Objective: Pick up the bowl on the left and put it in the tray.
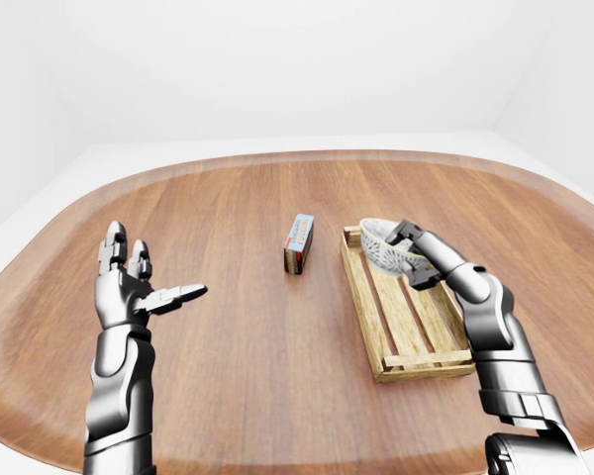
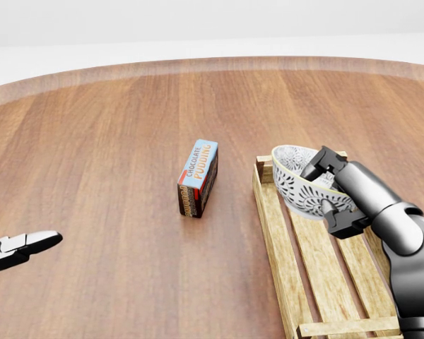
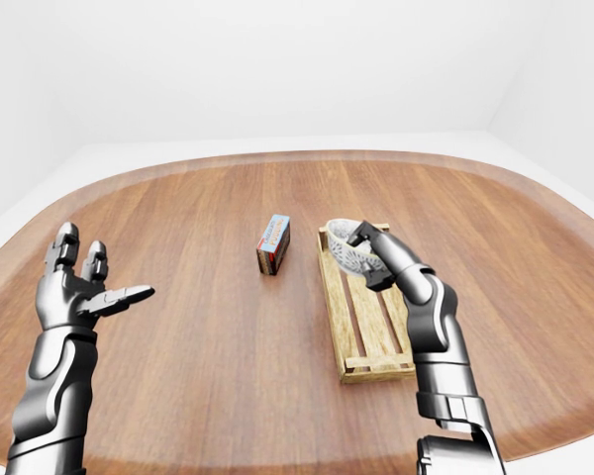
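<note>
A white bowl with a dark lace pattern (image 2: 295, 185) is tilted over the far end of the wooden slatted tray (image 2: 318, 261). My right hand (image 2: 326, 191) is shut on the bowl's rim, fingers inside and outside its wall. In the left-eye view the same bowl (image 1: 381, 244) hangs above the tray's (image 1: 401, 312) top end. My left hand (image 1: 139, 282) is raised at the left of the table, open, fingers spread, holding nothing.
A chocolate pudding box (image 2: 198, 177) lies on the wooden table (image 2: 113, 141) just left of the tray. The round table edge (image 1: 297, 156) curves along the top, with white walls behind.
</note>
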You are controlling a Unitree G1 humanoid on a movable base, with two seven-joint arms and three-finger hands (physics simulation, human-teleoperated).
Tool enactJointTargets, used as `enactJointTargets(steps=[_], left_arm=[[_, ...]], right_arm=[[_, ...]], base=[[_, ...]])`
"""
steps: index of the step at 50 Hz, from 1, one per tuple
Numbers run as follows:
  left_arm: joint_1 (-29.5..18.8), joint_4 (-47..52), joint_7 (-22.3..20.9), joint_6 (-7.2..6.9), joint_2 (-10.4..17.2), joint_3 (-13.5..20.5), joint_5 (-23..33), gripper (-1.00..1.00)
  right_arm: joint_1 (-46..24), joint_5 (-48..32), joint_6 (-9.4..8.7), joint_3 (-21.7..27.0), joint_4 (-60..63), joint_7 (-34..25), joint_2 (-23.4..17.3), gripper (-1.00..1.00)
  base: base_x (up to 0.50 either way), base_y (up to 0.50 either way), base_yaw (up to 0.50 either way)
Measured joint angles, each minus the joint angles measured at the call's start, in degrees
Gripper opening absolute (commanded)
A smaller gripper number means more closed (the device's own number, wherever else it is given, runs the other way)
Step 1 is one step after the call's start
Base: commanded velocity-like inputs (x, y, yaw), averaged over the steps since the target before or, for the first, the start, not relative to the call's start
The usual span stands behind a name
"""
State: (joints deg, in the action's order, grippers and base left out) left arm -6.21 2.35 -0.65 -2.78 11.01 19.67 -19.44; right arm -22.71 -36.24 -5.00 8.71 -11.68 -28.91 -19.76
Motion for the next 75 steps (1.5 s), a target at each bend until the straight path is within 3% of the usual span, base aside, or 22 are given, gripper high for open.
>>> enactJointTargets(steps=[21, 43, 75], left_arm=[[0.5, -0.7, -0.8, 0.88, -0.1, 0.2, 0.4, 1.00], [0.8, -1.4, -1.4, 1.50, -0.2, 0.0, 0.6, 1.00], [0.9, -1.1, -1.7, 1.15, -0.3, 0.1, -0.1, 1.00]], right_arm=[[-4.7, -6.7, 0.00, -3.3, -13.5, 11.4, 0.9, -1.00], [-5.7, -13.3, 0.00, -5.5, -21.6, 17.1, 2.2, -1.00], [-8.4, -11.3, 0.02, -7.7, -38.7, 26.0, 3.3, -1.00]], base=[[0.00, 0.00, 0.00], [0.00, 0.00, 0.00], [0.00, 0.00, 0.00]])
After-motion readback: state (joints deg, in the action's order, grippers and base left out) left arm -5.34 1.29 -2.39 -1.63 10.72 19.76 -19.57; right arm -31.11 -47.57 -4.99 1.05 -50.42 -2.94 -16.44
